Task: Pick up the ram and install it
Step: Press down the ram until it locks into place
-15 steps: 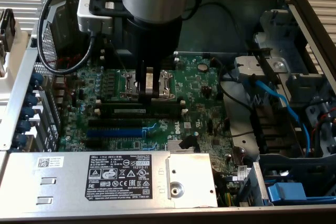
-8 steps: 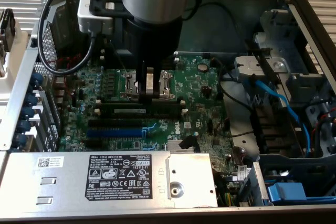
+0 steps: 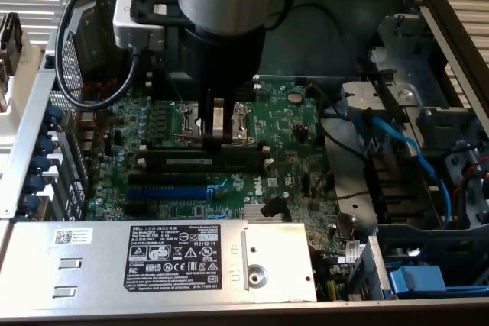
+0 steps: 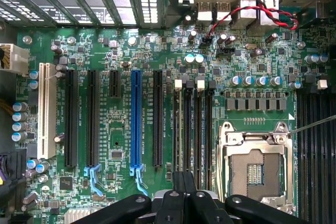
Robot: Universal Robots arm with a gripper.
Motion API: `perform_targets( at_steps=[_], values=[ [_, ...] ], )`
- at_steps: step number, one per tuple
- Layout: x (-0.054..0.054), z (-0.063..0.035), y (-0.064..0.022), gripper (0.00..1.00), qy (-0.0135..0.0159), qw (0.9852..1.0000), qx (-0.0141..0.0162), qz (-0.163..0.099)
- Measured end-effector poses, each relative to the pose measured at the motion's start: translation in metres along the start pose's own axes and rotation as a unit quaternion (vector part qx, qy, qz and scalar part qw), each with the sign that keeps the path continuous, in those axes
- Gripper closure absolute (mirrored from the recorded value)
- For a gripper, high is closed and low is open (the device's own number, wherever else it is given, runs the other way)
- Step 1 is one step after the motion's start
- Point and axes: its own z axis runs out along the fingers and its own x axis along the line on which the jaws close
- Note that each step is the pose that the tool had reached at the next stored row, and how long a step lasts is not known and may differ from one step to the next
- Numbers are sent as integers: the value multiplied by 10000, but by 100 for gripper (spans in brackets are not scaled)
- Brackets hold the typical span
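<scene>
while clenched, end effector (image 3: 216, 137) poised just above ram (image 3: 206, 159), seated in slot

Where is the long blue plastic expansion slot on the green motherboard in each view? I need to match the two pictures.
Exterior view: the long blue slot lies toward the exterior view's left, between a long black slot and the labelled silver metal cover.
Wrist view: the blue slot runs between two long black slots.
Shared landmark: the square silver processor socket.
</scene>
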Motion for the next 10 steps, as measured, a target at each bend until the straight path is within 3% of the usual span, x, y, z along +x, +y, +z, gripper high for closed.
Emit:
perform_targets(
  at_steps=[10],
  values=[
    [-12, 14, -7, 90, 1, 10000, -1, -1]
  ],
)
